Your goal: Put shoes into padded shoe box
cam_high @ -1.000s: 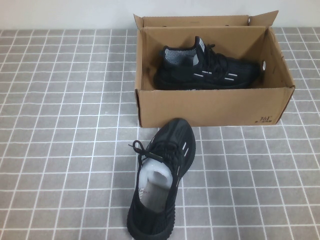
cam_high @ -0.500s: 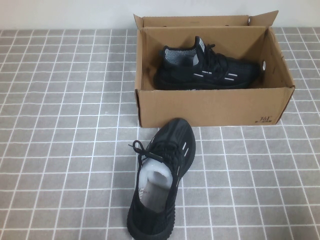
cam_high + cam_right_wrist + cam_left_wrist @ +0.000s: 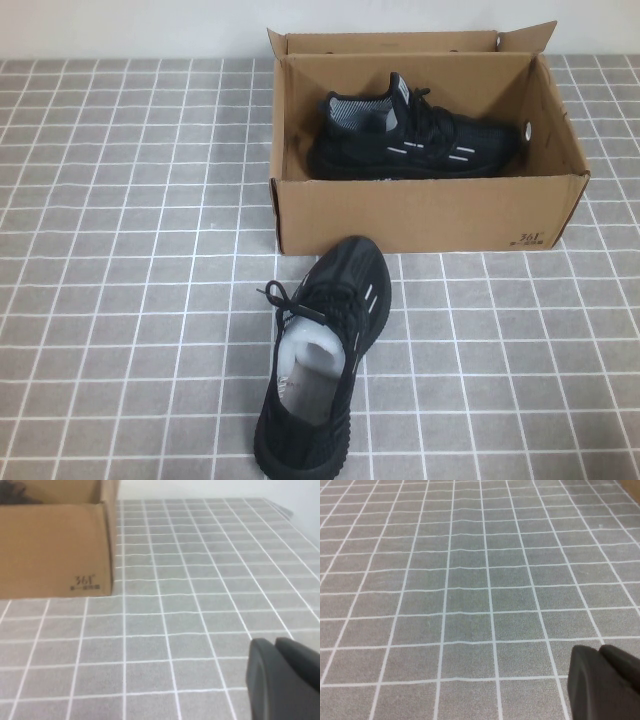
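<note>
The brown cardboard shoe box [image 3: 420,215] stands open at the back of the table, "361" printed at its front right corner. One black sneaker [image 3: 415,140] stands on its sole inside the box. The other black sneaker [image 3: 320,360] rests on the table in front of the box, toe toward it, grey lining showing. Neither arm shows in the high view. My left gripper [image 3: 600,652] is shut and empty over bare tiles. My right gripper [image 3: 275,645] is shut and empty, the box corner [image 3: 60,550] ahead of it.
A grey cloth with a white grid [image 3: 120,250] covers the table. A white wall runs behind the box. The box's short flaps stand up at its back corners.
</note>
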You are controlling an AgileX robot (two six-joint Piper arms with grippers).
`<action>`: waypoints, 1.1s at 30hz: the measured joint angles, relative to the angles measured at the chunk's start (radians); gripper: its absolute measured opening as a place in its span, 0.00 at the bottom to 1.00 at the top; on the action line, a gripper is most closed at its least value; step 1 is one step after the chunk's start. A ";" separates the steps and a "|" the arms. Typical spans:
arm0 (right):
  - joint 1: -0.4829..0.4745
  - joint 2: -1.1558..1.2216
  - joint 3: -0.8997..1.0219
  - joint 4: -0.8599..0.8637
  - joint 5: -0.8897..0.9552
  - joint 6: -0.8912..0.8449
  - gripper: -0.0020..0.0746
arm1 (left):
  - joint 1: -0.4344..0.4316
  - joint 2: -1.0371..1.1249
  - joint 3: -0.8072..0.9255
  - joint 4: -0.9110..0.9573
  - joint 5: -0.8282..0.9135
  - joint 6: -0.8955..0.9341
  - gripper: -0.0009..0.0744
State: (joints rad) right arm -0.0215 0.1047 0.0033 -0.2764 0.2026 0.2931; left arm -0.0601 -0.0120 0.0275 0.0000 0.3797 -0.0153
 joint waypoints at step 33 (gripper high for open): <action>-0.006 -0.113 0.022 0.091 0.192 -0.110 0.02 | 0.000 0.000 0.000 0.000 0.000 0.000 0.01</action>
State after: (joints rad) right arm -0.0277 -0.0079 0.0257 -0.1852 0.3946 0.1828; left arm -0.0601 -0.0120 0.0275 0.0000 0.3797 -0.0153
